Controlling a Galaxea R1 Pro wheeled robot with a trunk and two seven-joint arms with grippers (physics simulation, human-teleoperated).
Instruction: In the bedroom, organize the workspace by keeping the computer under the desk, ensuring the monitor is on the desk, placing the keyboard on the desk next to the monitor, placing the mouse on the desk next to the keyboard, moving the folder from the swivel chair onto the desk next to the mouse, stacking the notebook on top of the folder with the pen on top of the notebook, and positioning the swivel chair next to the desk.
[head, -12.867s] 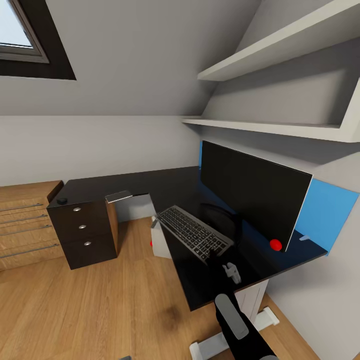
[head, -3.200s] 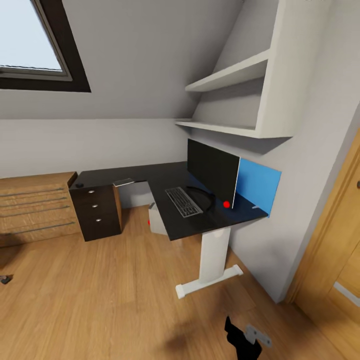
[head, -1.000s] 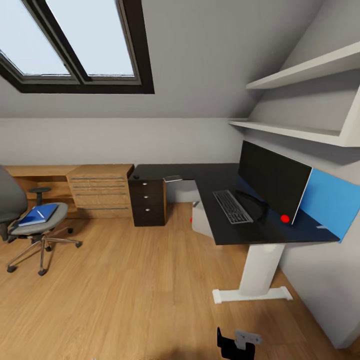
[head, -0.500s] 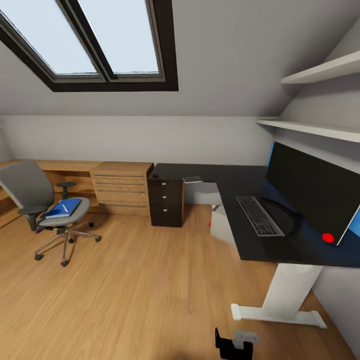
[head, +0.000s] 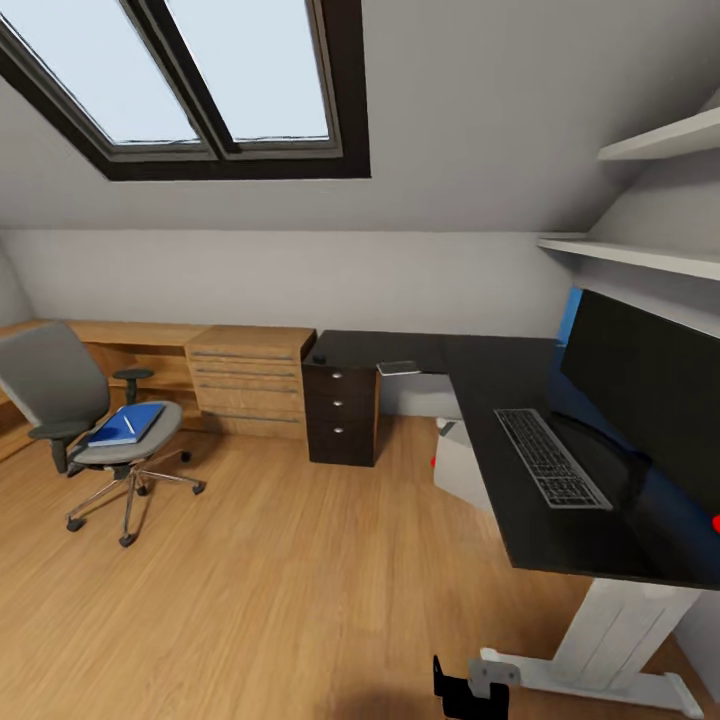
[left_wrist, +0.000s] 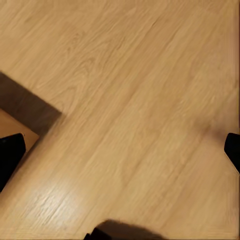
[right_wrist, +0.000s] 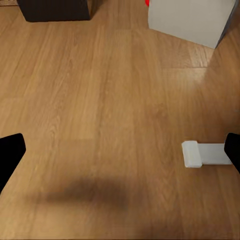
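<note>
Left of the desk (head: 480, 372), well apart, the chair (head: 95, 420) carries the flat blue folder (head: 127, 423) w/ a white pen (head: 129, 424); keyboard (head: 551, 457) & monitor (head: 640, 385) sit on the glossy black tabletop, computer (head: 462, 470) under it. Both grippers' fingers apart, empty. Risk: chair's on wheels, may roll when the folder's grabbed.

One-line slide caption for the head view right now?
Bedroom overview: folder on the swivel chair at left, keyboard and monitor on the desk at right.

Folder (head: 127, 423) on swivel chair (head: 85, 420)
</note>
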